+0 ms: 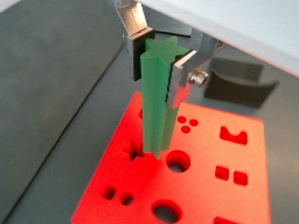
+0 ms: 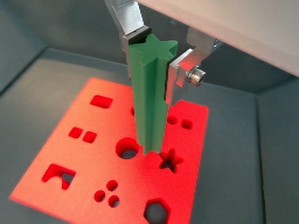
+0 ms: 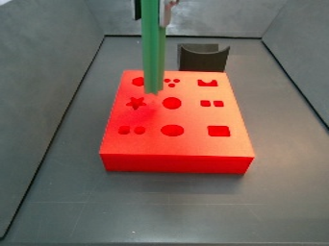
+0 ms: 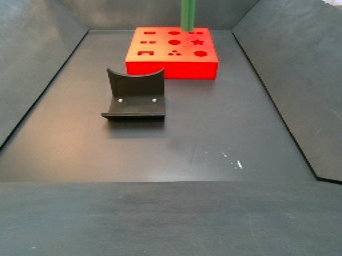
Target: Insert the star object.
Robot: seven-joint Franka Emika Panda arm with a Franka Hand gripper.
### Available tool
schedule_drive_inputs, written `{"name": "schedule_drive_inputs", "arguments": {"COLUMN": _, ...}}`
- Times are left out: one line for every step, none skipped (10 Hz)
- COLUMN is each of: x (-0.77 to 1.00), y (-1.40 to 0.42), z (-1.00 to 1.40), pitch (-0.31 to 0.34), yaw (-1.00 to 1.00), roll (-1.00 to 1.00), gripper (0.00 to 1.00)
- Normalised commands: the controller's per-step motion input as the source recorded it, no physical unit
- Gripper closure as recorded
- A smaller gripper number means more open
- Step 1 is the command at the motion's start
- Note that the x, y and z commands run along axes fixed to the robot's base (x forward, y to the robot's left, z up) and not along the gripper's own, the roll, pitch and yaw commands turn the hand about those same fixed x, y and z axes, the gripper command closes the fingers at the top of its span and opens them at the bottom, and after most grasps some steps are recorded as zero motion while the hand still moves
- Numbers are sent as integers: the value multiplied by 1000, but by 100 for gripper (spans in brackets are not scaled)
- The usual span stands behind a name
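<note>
The star object (image 1: 158, 96) is a long green rod with a star-shaped section, and it hangs upright in my gripper (image 1: 160, 57). The silver fingers (image 2: 184, 66) are shut on its top end, as both wrist views show (image 2: 147, 87). Its lower end hovers just over the red block (image 2: 70, 171), beside the star-shaped hole (image 2: 170, 160) and a round hole (image 2: 126, 151). In a side view the rod (image 3: 153, 48) stands over the block's back left part, near the star hole (image 3: 135, 103). It also shows in a side view (image 4: 189, 14) over the block (image 4: 171, 62).
The red block (image 3: 180, 144) has several shaped holes in its top. The dark grey fixture (image 4: 134, 97) with a curved top stands on the floor apart from the block and shows behind it (image 3: 202, 56). Grey walls (image 3: 64, 86) ring the dark floor (image 4: 187, 150).
</note>
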Motion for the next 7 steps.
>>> {"name": "schedule_drive_inputs", "arguments": {"x": -14, "y": 0, "z": -86, "pitch": 0, "yaw": -994, "roll": -51, "gripper": 100}}
{"name": "schedule_drive_inputs", "arguments": {"x": -43, "y": 0, "z": -100, "pitch": 0, "yaw": -986, "roll": -39, "gripper": 100}}
{"name": "schedule_drive_inputs", "arguments": {"x": -117, "y": 0, "z": -123, "pitch": 0, "yaw": -951, "roll": -33, "gripper": 100}}
{"name": "schedule_drive_inputs", "arguments": {"x": -274, "y": 43, "z": 0, "pitch": 0, "yaw": -786, "roll": -57, "gripper": 100}}
{"name": "schedule_drive_inputs", "arguments": {"x": -383, "y": 189, "z": 0, "pitch": -131, "yaw": -403, "roll": -91, "gripper": 100}}
{"name": "schedule_drive_inputs", "arguments": {"x": -411, "y": 166, "z": -49, "pitch": -93, "yaw": -457, "roll": -17, "gripper": 100}}
{"name": "schedule_drive_inputs", "arguments": {"x": -497, "y": 200, "z": -180, "pitch": -107, "yaw": -500, "roll": -9, "gripper": 100}}
